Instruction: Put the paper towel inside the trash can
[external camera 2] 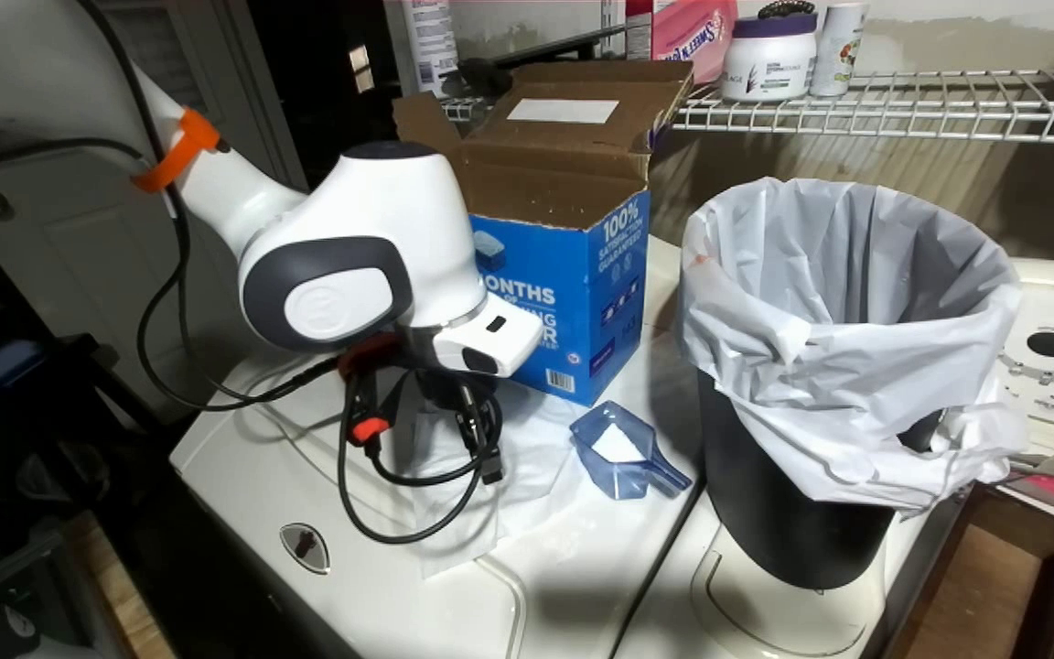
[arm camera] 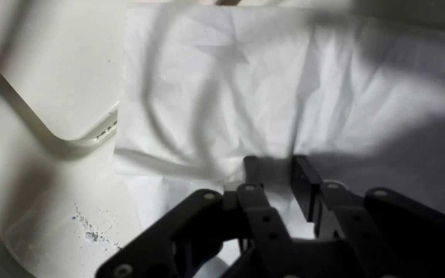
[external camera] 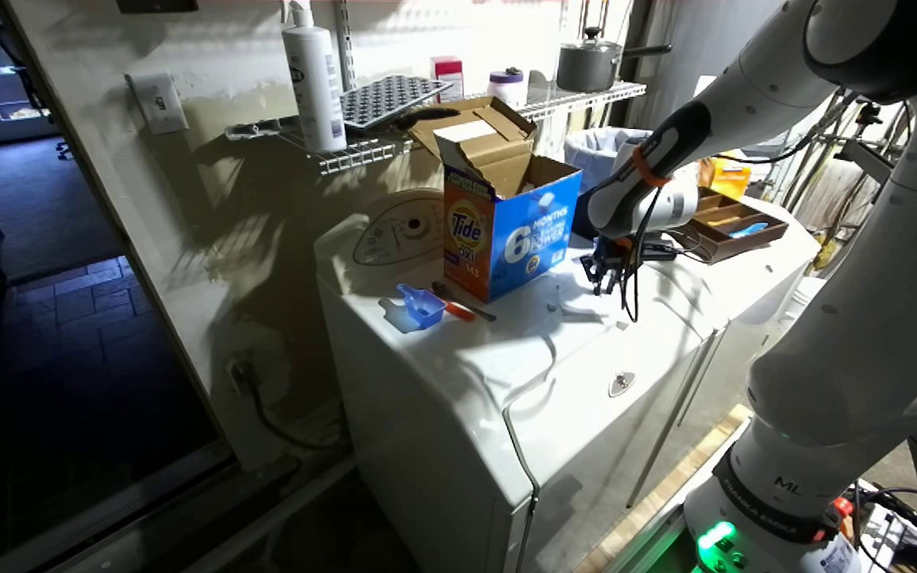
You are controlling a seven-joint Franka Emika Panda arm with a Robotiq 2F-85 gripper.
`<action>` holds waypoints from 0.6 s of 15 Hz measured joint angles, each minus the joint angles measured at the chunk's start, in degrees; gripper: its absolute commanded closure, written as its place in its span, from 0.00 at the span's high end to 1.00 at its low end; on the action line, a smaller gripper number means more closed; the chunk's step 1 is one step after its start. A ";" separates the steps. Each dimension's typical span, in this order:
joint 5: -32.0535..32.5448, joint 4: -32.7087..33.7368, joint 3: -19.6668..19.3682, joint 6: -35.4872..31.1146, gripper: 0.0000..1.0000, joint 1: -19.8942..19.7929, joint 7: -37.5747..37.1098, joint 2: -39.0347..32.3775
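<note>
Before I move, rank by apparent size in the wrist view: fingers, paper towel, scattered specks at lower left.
Largest to smallest:
1. Paper towel, the widest area in the picture
2. Fingers, though nearness to the camera enlarges them, so true size is unsure
3. Scattered specks, clearly smallest

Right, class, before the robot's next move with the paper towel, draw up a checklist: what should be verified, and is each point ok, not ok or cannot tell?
1. Gripper over the paper towel: ok, the towel lies beneath it in the wrist view.
2. Fingers ready to close: ok, a gap shows between them.
3. Fingers touching the towel: cannot tell, contact is unclear.
4. Towel bunched together: not ok, it lies spread out and creased.
5. Trash can open on top: ok, its liner folds over the rim.
6. Blue scoop off the towel: cannot tell, their edges meet in an exterior view.
</note>
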State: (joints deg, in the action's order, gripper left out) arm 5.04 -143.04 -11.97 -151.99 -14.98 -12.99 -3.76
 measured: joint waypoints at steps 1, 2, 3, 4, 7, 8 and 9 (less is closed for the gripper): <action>-0.53 0.12 0.00 -0.04 0.00 0.16 0.00 -0.08; -0.83 0.17 0.00 -0.09 0.00 0.24 0.00 -0.12; -0.99 0.22 0.00 -0.10 0.00 0.26 0.00 -0.17; -1.02 0.29 -0.02 -0.10 0.00 0.26 0.00 -0.20; -1.03 0.73 -0.16 -0.10 0.00 0.26 0.00 -0.21; -1.03 0.93 -0.19 -0.10 0.00 0.26 0.00 -0.18; -1.03 1.11 -0.19 -0.09 0.00 0.27 0.00 -0.04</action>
State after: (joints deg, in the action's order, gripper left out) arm 4.01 -141.92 -12.16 -152.08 -14.71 -12.99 -3.80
